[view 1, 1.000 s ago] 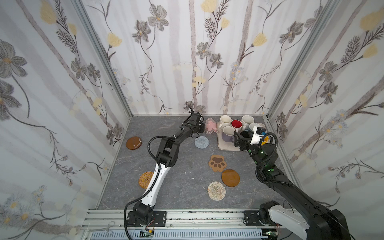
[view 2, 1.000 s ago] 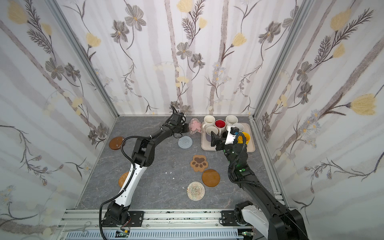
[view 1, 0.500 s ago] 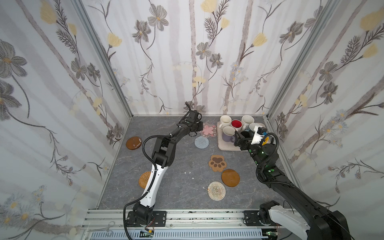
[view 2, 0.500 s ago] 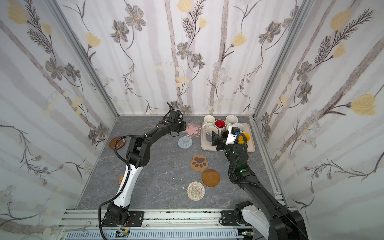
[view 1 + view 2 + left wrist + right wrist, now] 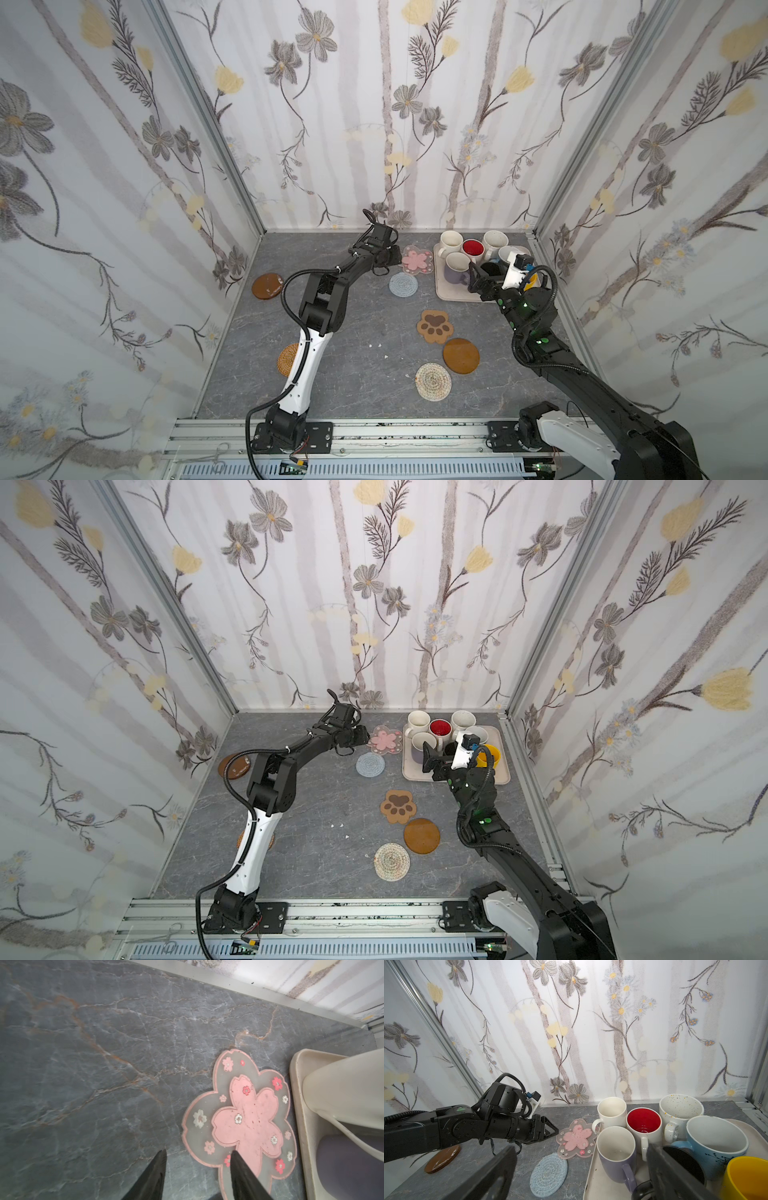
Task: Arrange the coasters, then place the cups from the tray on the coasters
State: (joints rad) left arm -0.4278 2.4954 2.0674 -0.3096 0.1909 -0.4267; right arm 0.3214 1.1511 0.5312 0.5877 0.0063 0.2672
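Item: pink flower coaster (image 5: 417, 259), flat on the table at far centre, just left of the tray (image 5: 453, 293); all seven cups stand on the tray.
Detail: left gripper (image 5: 198, 1159) jaws parted, holding nothing, one finger over the coaster's edge. Right gripper (image 5: 476, 276) spread wide, holding nothing, above the tray by the lavender cup (image 5: 455, 272).
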